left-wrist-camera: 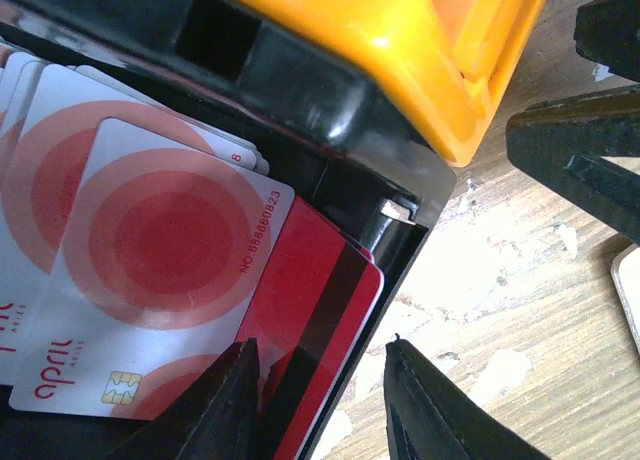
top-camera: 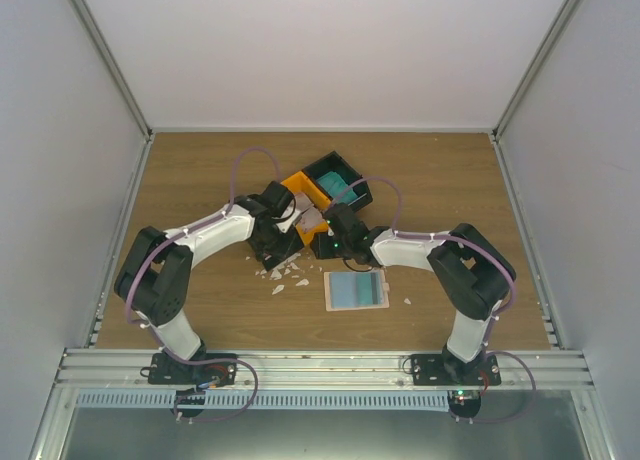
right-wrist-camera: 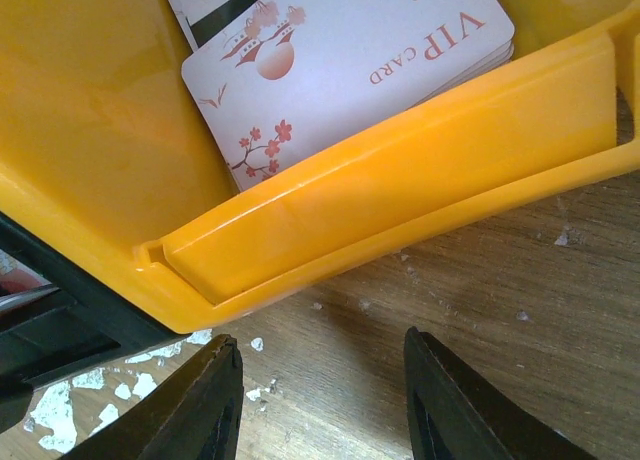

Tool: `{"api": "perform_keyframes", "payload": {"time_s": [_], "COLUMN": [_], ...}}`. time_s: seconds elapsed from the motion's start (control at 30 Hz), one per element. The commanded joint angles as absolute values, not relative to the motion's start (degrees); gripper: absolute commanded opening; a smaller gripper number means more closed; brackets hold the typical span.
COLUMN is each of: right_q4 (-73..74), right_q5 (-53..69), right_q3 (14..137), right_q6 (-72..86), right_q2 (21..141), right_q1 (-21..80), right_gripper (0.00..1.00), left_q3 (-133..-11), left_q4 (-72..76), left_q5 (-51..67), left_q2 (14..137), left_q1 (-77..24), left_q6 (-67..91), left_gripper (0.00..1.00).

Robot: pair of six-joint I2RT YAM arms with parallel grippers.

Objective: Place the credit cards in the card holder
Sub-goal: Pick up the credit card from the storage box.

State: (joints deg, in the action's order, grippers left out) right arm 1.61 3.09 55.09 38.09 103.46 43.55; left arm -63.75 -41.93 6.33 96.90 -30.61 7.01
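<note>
White credit cards with red circles (left-wrist-camera: 150,270) and a red card with a black stripe (left-wrist-camera: 325,310) lie in the near black bin (left-wrist-camera: 330,90). My left gripper (left-wrist-camera: 320,352) is open; one finger hangs over the red card inside the bin, the other outside its wall. White "VIP" cards (right-wrist-camera: 340,50) lie in the orange bin (right-wrist-camera: 380,210). My right gripper (right-wrist-camera: 320,345) is open and empty over bare wood just beside that bin. Teal cards (top-camera: 341,189) lie in the far black bin. The beige card holder (top-camera: 356,290) lies flat on the table, teal showing on it.
The joined black-orange-black bins (top-camera: 300,195) stand mid-table between both grippers (top-camera: 272,242) (top-camera: 325,242). Small white scraps (top-camera: 285,273) litter the wood in front of them. White walls enclose the table on three sides.
</note>
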Motion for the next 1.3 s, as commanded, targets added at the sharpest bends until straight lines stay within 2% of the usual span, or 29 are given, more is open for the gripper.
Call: {"api": "perform_keyframes", "payload": {"time_s": [0.0,0.3,1.13,1.27], "right_q4": [0.26,0.37,0.43,0.45], "right_q5": [2.72,2.66,2.77,2.76], "right_q3": [54.75,54.70,54.80,54.76], "right_q6": [38.76,38.85,38.75,38.67], "right_q2": [102.20,102.22,102.66,102.50], "right_q1": [43.14,43.07,43.07,43.00], "right_gripper": [0.45,0.45,0.45,0.45], "left_q3": [-64.77,-64.78,-64.32,-64.25], "left_q4": [-43.69,-44.21,-44.68,-44.42], "left_q5": [7.81,7.37,8.98,7.62], "left_q2": [94.94,94.53,92.82,92.59], "left_q1": [-31.28,-31.44,-31.54,-31.51], "left_q6": [7.26,7.38,7.65,7.88], "left_gripper": [0.37,0.31,0.26,0.20]}}
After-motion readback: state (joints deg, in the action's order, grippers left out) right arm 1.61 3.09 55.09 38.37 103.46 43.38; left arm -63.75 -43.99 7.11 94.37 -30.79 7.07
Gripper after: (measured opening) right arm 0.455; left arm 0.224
